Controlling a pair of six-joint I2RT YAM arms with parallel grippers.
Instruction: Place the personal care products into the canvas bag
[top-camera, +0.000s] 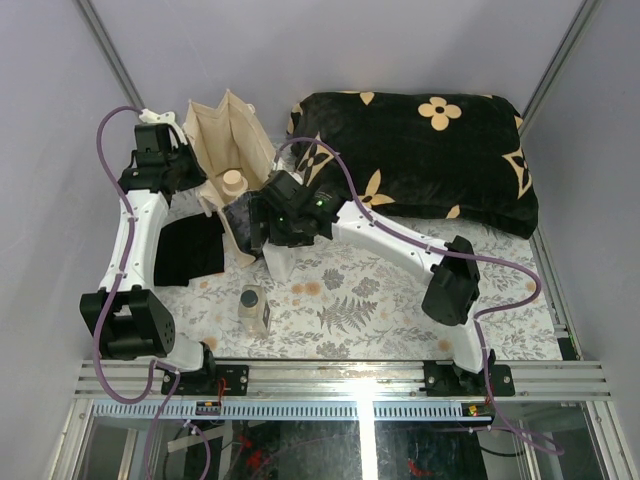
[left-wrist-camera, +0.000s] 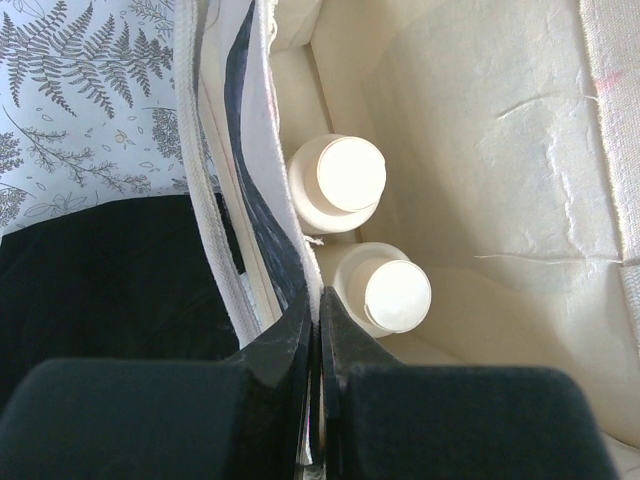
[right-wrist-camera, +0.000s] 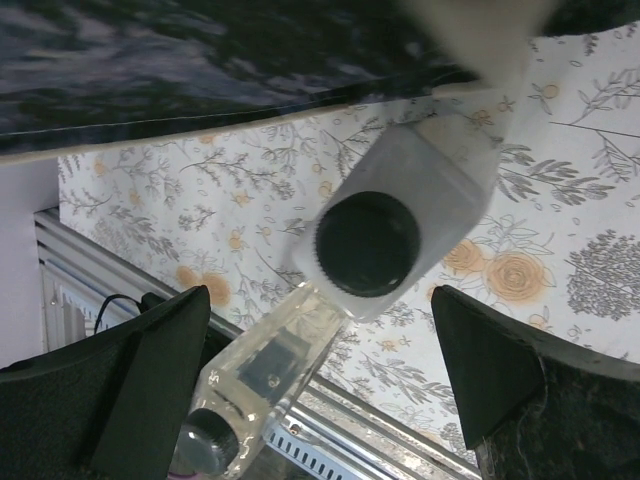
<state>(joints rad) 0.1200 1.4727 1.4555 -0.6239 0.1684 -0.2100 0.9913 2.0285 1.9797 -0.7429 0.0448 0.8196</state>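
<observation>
White plastic bottle (right-wrist-camera: 410, 170), likely light, stiff and slick, stands just before the canvas bag (left-wrist-camera: 480, 150); take its flat sides below the cap, your right gripper (right-wrist-camera: 320, 300) spread around it. Your left gripper (left-wrist-camera: 315, 300) pinches the bag's rim.

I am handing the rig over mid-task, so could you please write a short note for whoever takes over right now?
Left gripper: shut on the left edge of the bag.
Right gripper: open over the upright white bottle, no grip yet.
Done: two round beige bottles stand inside the bag.
Left: the white bottle, then the small clear bottle on the table near the front edge.
</observation>
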